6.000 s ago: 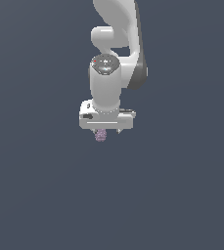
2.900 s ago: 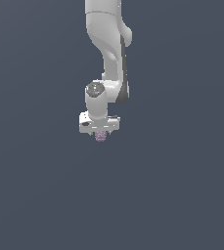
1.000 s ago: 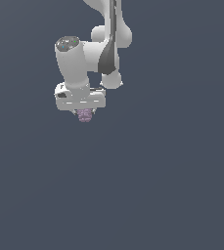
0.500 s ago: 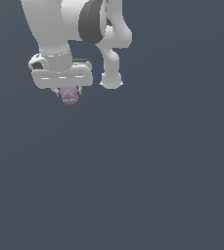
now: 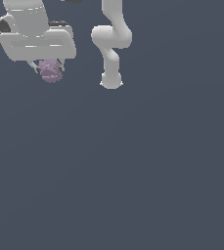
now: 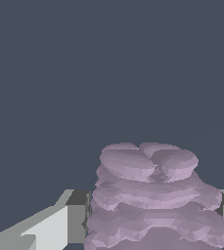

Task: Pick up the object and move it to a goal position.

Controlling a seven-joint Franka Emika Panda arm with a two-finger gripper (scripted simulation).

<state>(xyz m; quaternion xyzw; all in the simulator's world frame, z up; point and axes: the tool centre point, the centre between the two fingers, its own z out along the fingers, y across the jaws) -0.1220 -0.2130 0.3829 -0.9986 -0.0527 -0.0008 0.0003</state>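
The object (image 5: 50,71) is a small pale purple-pink knobbly lump, hanging under the white hand near the top of the exterior view's left. My gripper (image 5: 49,72) is shut on it, and the fingers show on either side of the lump. In the wrist view the object (image 6: 150,200) fills the space between my grey fingers (image 6: 74,217), with a bumpy top facing the camera. No goal marker shows in either view.
The arm's white links and base (image 5: 111,80) stand at the top middle of the exterior view, to the right of the hand. Flat dark grey-blue ground lies all around.
The hand with the object has swung toward the exterior view's upper left and now looks much larger, with the arm above it cut off by the frame's top edge. The grip on the object is unchanged.
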